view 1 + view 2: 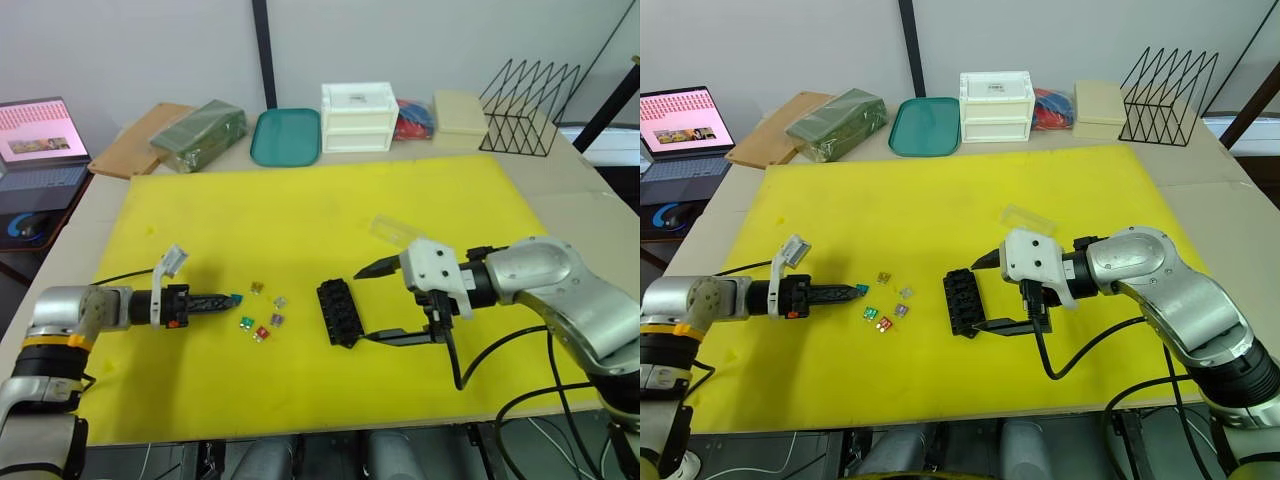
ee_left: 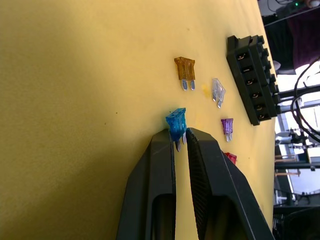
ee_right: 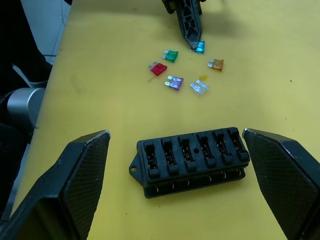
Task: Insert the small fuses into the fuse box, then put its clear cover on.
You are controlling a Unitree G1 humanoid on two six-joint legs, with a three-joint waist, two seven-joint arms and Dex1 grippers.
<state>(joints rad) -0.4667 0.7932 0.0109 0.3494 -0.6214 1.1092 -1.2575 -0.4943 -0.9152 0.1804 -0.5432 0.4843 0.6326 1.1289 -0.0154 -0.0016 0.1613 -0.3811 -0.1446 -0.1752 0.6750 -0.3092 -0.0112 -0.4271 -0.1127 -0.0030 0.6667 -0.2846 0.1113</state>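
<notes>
The fuse box (image 3: 192,160) lies flat on the yellow mat (image 1: 300,200), between the two widely spread fingers of the right end effector (image 1: 372,302), which has hold of nothing; neither finger touches the box. Its slots all look unfilled. The clear cover (image 1: 1028,219) lies on the mat just behind that end effector, partly hidden by the white wrist housing and hard to pick out against the yellow.

The left end effector (image 2: 180,145) has its fingers nearly closed on the metal legs of the teal fuse (image 2: 176,123), the plastic head sticking out past the tips. Just beyond those tips, between them and the fuse box, the other fuses lie scattered: brown fuse (image 2: 185,70), grey fuse (image 2: 218,91), purple fuse (image 2: 227,126), red fuse (image 3: 158,68) and green fuse (image 3: 171,55). In the left wrist view the red one is mostly hidden behind a finger.

The mat covers most of a pale surface (image 1: 590,215). Along its far edge stand a white drawer box (image 1: 358,117), a green tray (image 1: 286,137), a wrapped green bundle (image 1: 200,133), a wooden board (image 1: 140,140), a cream box (image 1: 460,112) and a black wire rack (image 1: 528,93), against a grey wall. An open laptop (image 1: 42,140) sits off to the left; its screen is too small to read, as is the label on the drawer box.
</notes>
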